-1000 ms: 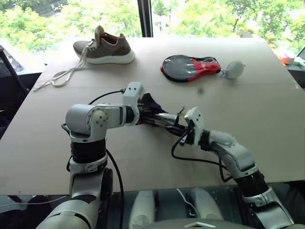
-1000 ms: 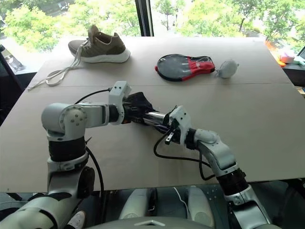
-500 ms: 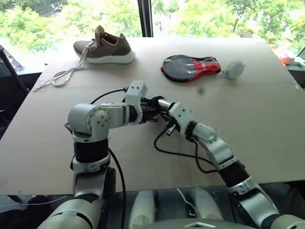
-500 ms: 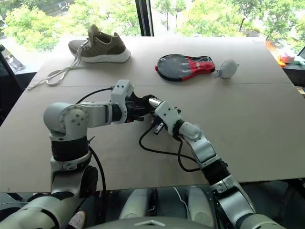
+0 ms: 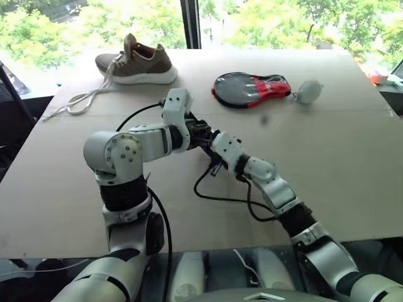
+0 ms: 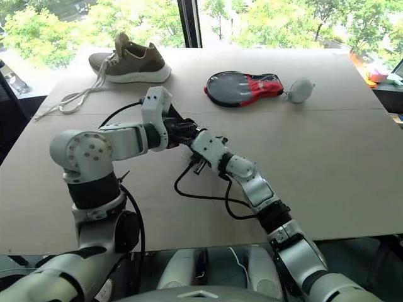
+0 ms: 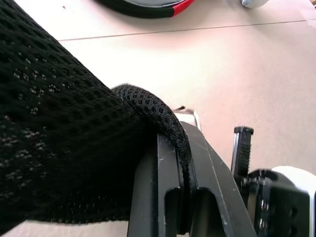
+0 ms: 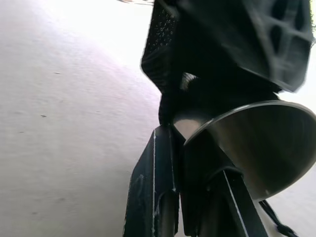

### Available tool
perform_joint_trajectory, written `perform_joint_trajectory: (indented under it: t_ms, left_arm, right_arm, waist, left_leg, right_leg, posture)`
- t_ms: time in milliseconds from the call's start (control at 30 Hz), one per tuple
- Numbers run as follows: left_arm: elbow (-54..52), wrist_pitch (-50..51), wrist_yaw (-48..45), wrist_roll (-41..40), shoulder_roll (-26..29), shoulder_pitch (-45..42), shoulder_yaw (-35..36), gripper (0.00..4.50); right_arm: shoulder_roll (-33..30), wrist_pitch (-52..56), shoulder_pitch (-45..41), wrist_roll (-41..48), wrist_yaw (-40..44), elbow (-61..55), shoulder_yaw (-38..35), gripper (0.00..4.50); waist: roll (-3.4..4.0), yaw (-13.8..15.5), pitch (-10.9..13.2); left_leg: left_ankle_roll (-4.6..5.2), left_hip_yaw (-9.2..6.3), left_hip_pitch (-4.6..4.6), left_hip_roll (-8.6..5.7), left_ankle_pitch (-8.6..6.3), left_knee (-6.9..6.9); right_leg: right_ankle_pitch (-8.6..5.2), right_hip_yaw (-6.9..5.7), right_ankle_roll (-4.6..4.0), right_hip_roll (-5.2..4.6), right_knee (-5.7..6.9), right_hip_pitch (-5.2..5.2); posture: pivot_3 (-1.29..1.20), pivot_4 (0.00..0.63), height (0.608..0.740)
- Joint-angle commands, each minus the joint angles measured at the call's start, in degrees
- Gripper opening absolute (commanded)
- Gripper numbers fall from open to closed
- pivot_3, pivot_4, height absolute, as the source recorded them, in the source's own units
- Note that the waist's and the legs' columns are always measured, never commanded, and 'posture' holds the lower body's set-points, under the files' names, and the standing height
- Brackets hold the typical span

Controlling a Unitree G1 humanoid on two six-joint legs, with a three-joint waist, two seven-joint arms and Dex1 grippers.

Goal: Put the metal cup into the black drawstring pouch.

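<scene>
My left gripper (image 7: 180,148) is shut on the rim of the black drawstring pouch (image 7: 64,133), a soft mesh bag held just above the table near its middle. The right gripper (image 8: 178,136) is shut on the wall of the metal cup (image 8: 256,143), a shiny steel tumbler. The cup lies close against the pouch (image 8: 168,44), right at the left gripper. Seen from the head, both grippers meet at one spot, left gripper (image 5: 198,131) and right gripper (image 5: 211,142). There the cup is hidden behind them. I cannot tell how far the cup is inside the pouch.
At the back of the brown table (image 5: 340,163) lie a tan shoe (image 5: 140,63) with loose laces, a black-and-red paddle case (image 5: 250,89) and a pale grey ball (image 5: 308,92). A black cable (image 5: 220,198) from my right arm loops onto the table.
My right arm has swung forward and to the left, carrying the cup up against the pouch. The left gripper has lifted the pouch slightly. The cup, plainly visible before, is now hidden in the head views.
</scene>
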Motion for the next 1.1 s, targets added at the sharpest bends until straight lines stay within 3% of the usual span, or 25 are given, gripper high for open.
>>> perform_joint_trajectory:
  t_ms: [33,167,233,667,900,1100]
  left_arm:
    - [0.06,0.65,1.32,-3.33,-1.6,-0.91,0.35,0.0]
    - [1.44,0.65,3.14,-4.51,-2.53,-2.17,1.28,0.0]
    - [2.74,0.65,3.54,-5.01,-2.64,-3.46,1.72,0.0]
    - [4.4,0.65,9.78,-18.25,-0.79,0.11,4.4,0.0]
    - [9.42,0.65,18.17,-25.33,-5.95,-3.22,8.94,0.0]
    - [17.99,0.65,27.22,-35.23,-6.73,-4.64,14.65,0.0]
  right_arm:
    - [3.35,1.76,-3.44,6.34,-1.71,-1.79,-6.39,0.07]
    - [-1.07,-7.56,-1.83,-1.27,5.85,-3.59,3.6,0.07]
    - [-1.44,-9.1,-1.5,-2.57,5.91,-3.07,4.81,0.07]
    - [7.25,0.96,-5.62,11.14,-2.16,-0.95,-11.71,0.07]
    - [1.65,-11.89,-5.62,-1.54,6.63,2.68,2.2,0.07]
    - [-0.02,-15.82,-7.41,-5.12,4.49,6.67,1.8,0.07]
  waist:
    - [0.0,0.12,0.0]
    - [0.0,0.17,0.0]
    - [-0.01,0.12,0.0]
    - [-0.01,0.1,0.01]
    - [-0.02,0.17,0.01]
    - [-0.04,0.03,0.02]
  left_leg:
    - [-0.05,-0.02,0.0,0.02,0.03,-0.04]
    - [-0.05,-0.04,-0.05,-0.09,0.04,-0.05]
    - [-0.05,-0.03,-0.06,-0.1,0.03,-0.05]
    - [-0.12,-0.06,-0.06,0.03,0.07,-0.14]
    - [-0.11,-0.07,-0.08,-0.09,0.07,-0.14]
    - [-0.12,-0.06,-0.04,-0.05,0.08,-0.14]
  right_leg:
    - [0.0,-0.01,-0.01,0.02,0.01,-0.01]
    - [0.01,-0.03,0.0,-0.15,-0.06,0.0]
    - [0.01,-0.02,0.01,-0.15,-0.06,0.0]
    - [0.01,-0.04,-0.01,-0.17,-0.02,-0.08]
    - [0.01,-0.07,0.0,-0.18,-0.04,-0.07]
    - [0.01,-0.04,0.0,-0.06,-0.01,-0.09]
  posture:
    - [0.0,0.15,0.74]
    - [0.0,0.15,0.74]
    - [0.0,0.15,0.74]
    - [0.0,0.15,0.74]
    - [0.0,0.15,0.74]
    - [0.0,0.15,0.74]
